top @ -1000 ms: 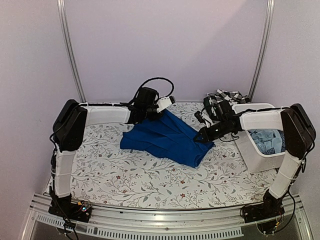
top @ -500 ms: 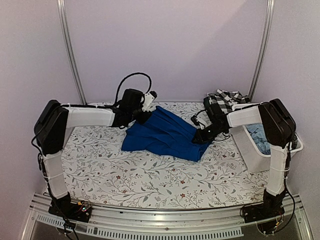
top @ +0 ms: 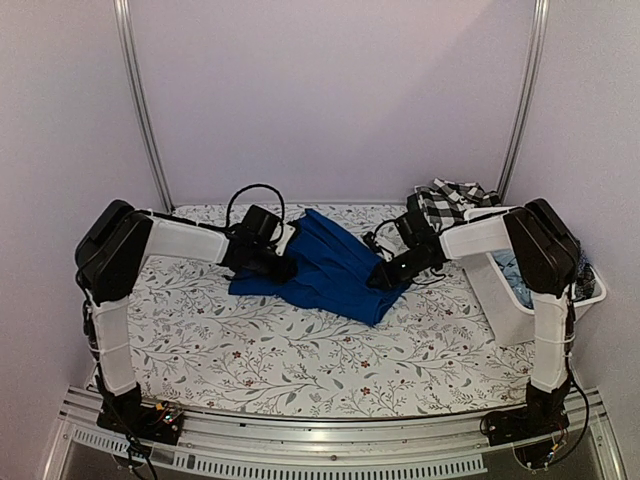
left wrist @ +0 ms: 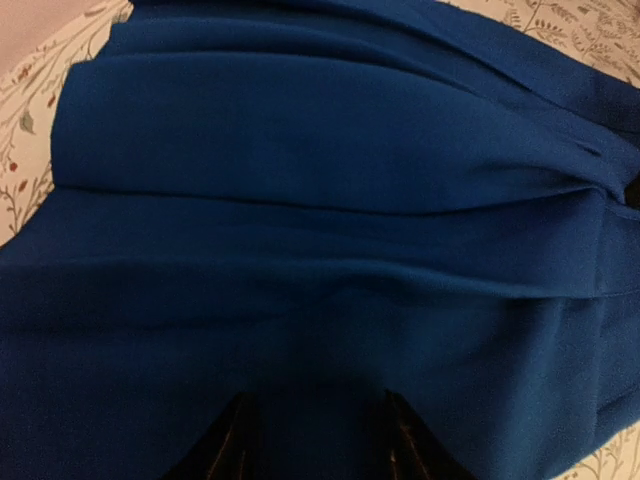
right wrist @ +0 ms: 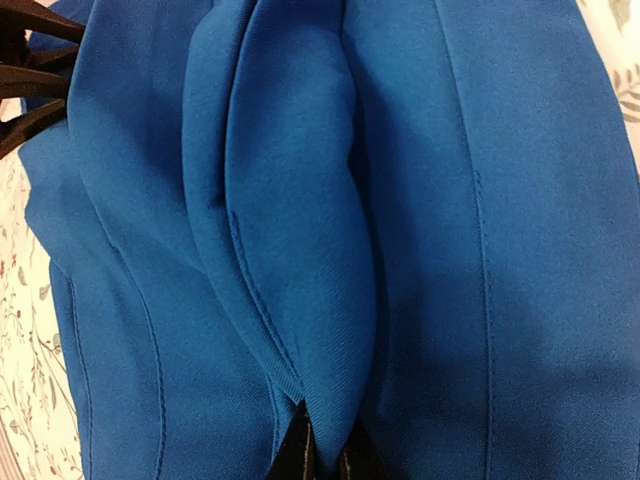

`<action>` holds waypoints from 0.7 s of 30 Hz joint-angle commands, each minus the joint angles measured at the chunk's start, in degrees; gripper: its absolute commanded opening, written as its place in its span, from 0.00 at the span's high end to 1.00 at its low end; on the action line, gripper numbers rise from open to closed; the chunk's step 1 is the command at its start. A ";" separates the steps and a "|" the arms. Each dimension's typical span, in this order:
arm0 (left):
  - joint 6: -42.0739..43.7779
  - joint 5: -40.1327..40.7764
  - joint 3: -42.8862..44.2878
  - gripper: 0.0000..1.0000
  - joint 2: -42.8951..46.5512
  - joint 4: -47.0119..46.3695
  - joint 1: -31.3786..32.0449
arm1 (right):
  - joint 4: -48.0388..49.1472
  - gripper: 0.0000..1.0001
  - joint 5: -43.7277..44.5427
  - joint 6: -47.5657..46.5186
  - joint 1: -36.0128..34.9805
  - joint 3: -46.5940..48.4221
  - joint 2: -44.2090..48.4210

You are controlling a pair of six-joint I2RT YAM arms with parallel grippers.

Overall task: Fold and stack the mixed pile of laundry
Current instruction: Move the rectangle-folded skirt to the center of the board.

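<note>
ON THE TABLE: My two arms reach in from either side toward the royal blue garment (top: 330, 265), which lies crumpled in long pleats on the far middle of the leaf-and-flower table cover (top: 300, 350).

My left gripper (top: 281, 264) sits low at the garment's left edge. In the left wrist view its two dark fingers (left wrist: 238, 445) stand partway apart, tips down against the blue cloth (left wrist: 320, 200). The cloth runs smooth and flat across the gap between them. I cannot tell whether they have caught any of it.

My right gripper (top: 384, 279) meets the garment's right edge. In the right wrist view it (right wrist: 326, 458) is pinched closed on a rounded fold of the blue fabric (right wrist: 290, 250). That fold rises out of the fingers in a thick ridge, and flatter, stitched panels lie on both sides of it.

Well to the right, a black-and-white plaid garment (top: 447, 199) is heaped at the far right corner of the table. It touches the far rim of the white tub (top: 515, 315), which stands on the table cover just beside my right arm. The blue garment lies apart from both.
</note>
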State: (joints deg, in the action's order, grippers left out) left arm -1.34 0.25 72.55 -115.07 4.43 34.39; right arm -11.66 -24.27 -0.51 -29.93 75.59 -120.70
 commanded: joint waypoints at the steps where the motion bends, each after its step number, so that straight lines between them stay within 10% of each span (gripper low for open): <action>1: -11.35 -4.95 -3.63 0.59 1.71 5.24 -2.32 | -5.94 0.95 2.33 -1.58 -4.69 -2.10 -5.22; 12: -25.40 -0.58 -30.68 0.60 26.61 5.05 -2.84 | -2.91 0.95 -4.21 3.09 -17.05 -8.72 1.35; 21: -25.19 6.89 -16.97 0.37 37.20 10.70 -0.99 | 7.93 0.88 -10.57 16.24 -17.79 -16.92 11.16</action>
State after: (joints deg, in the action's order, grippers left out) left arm -25.87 4.99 48.64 -78.04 15.33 32.27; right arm -4.51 -33.06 9.26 -48.21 60.86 -112.49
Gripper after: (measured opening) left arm 0.563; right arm 0.109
